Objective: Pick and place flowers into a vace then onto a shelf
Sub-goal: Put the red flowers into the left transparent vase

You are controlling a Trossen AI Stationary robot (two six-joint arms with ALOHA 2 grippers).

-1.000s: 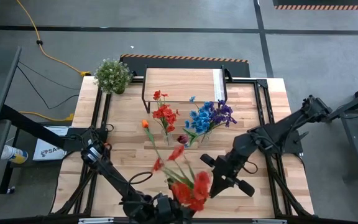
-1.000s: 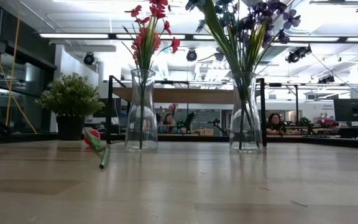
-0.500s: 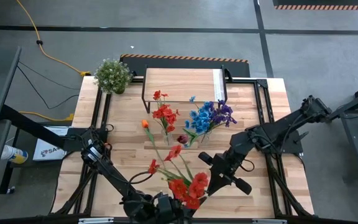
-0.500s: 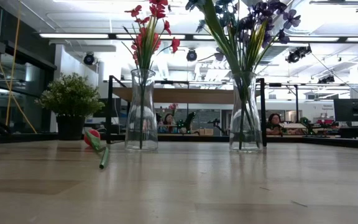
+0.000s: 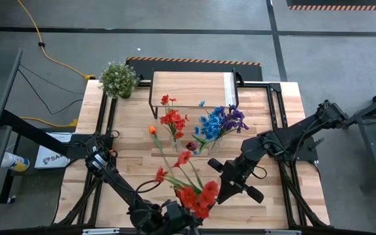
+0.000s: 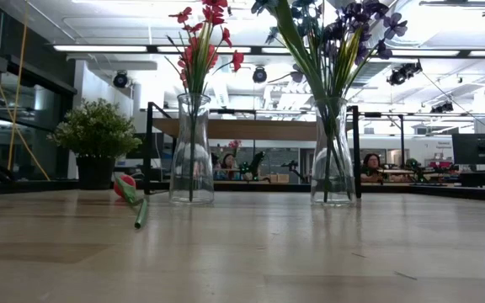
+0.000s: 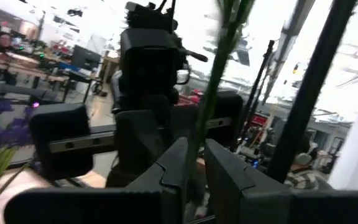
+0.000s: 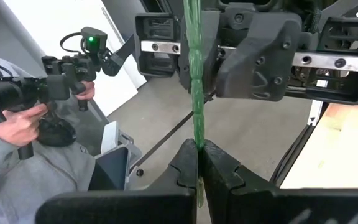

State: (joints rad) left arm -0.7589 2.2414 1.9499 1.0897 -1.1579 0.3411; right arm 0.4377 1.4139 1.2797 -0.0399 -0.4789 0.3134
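Observation:
A loose bunch of red flowers with a green stalk is held near the table's near edge between both grippers. My left gripper is part open around the stalk. My right gripper is shut on it, facing the left one. A glass vase with red flowers and a glass vase with blue and purple flowers stand upright mid-table. They also show in the low view, the red one and the blue and purple one. The wood shelf stands behind them. The low view shows neither gripper. My left gripper has the green stalk between its two fingers; the stalk runs on past the fingertips toward the right gripper. My right gripper pinches the same green stalk between its two fingertips, and the stalk runs straight on toward the left gripper.
An orange flower lies loose on the table left of the red vase and shows in the low view. A dark bloom leans out of the blue and purple vase. A potted plant stands at the far left corner. A person stands beyond the table.
My right gripper has gone a little toward the table's left edge, and the red bunch has shifted left with it. The vases and the loose flower have stayed where they were.

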